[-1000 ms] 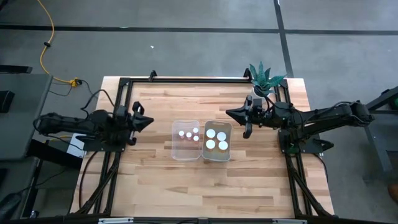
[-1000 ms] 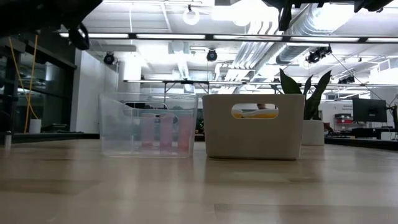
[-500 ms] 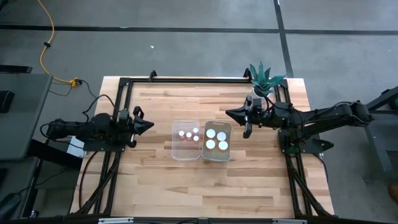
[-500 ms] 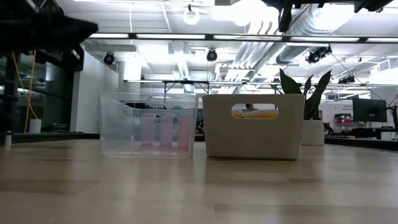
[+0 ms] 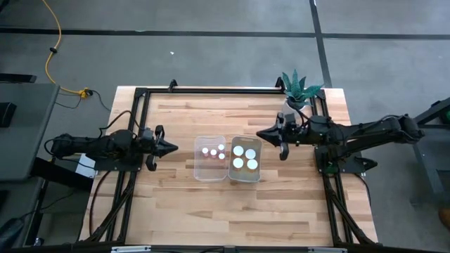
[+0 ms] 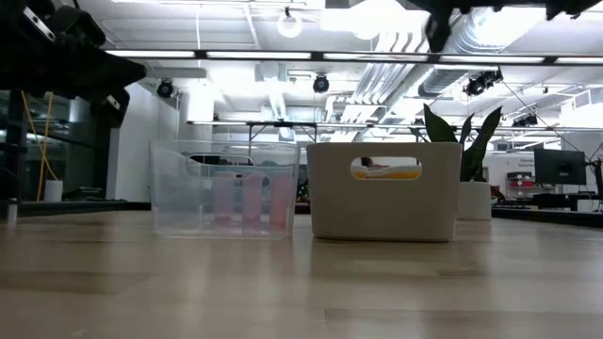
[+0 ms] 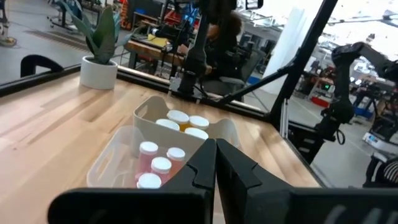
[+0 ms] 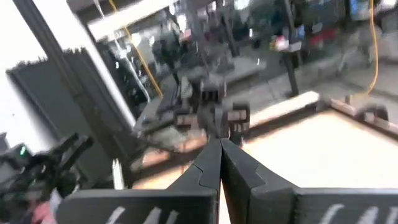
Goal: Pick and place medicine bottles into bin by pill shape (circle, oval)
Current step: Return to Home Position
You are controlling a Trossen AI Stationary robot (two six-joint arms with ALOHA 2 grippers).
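Note:
Four small-capped medicine bottles (image 5: 212,150) stand in the clear bin (image 5: 210,158); they also show in the left wrist view (image 7: 155,165). Four larger-capped bottles (image 5: 245,157) stand in the white bin (image 5: 246,159), seen too in the left wrist view (image 7: 183,122). My left gripper (image 5: 173,147) is shut and empty, left of the clear bin, above the table. My right gripper (image 5: 260,132) is shut and empty, just right of the white bin's far end, held high.
A potted plant (image 5: 298,90) in a white pot stands at the table's far right corner, close behind my right arm. The two bins sit side by side at the table's middle. Bare wood lies toward the near edge (image 5: 232,218).
My left gripper has come down. My right gripper has turned slightly about its wrist. The bins and bottles have kept still.

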